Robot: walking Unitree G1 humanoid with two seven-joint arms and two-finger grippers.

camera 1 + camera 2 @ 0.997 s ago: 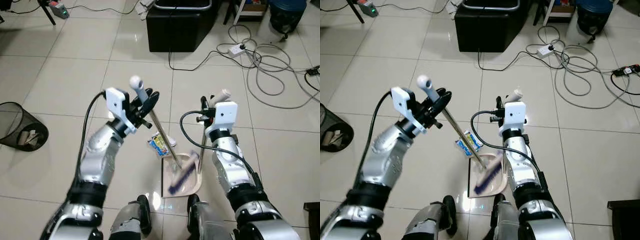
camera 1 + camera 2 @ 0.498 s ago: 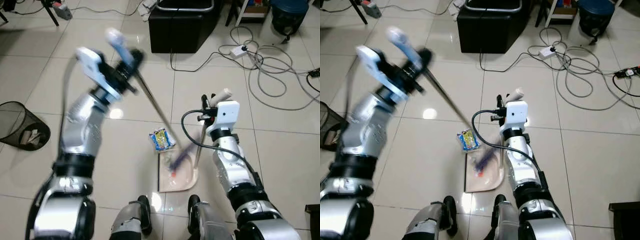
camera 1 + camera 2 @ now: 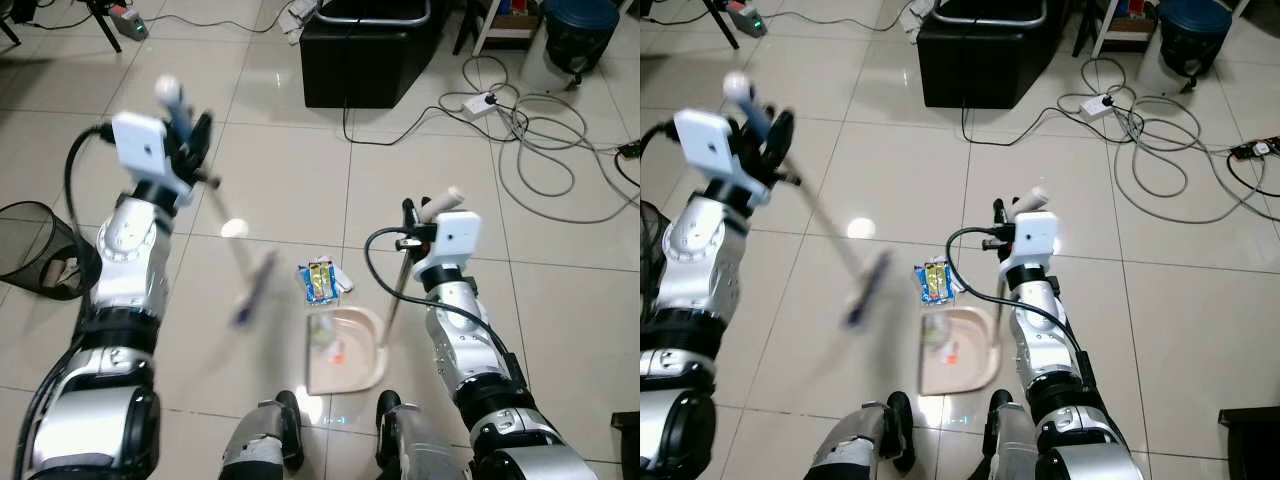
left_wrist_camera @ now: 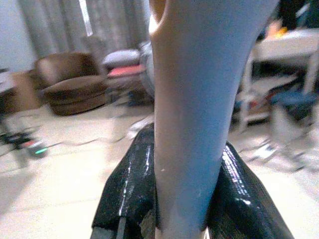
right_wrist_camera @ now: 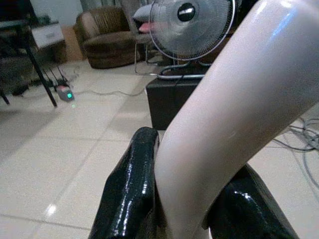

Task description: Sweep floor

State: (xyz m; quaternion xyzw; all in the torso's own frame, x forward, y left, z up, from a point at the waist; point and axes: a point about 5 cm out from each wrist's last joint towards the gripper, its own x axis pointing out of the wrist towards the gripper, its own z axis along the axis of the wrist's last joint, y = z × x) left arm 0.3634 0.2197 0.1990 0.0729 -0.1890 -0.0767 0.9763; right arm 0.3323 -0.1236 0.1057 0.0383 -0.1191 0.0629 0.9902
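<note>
Gripping the broom [image 3: 243, 290] handle tight in my left gripper [image 3: 185, 140], I hold its blurred head beside the dustpan [image 3: 345, 350], whose handle my right gripper [image 3: 420, 215] clamps; the wrapper [image 3: 320, 280] lies just beyond the dustpan, wanting short low strokes.

the broom [image 3: 245, 285] head and lower shaft are motion-blurred, left of the dustpan [image 3: 345, 350]; bristle detail cannot be read. print on the snack packet [image 3: 320, 281] just beyond the dustpan is too small to read. the wire wastebasket [image 3: 30, 250] is cut off by the frame edge.
</note>
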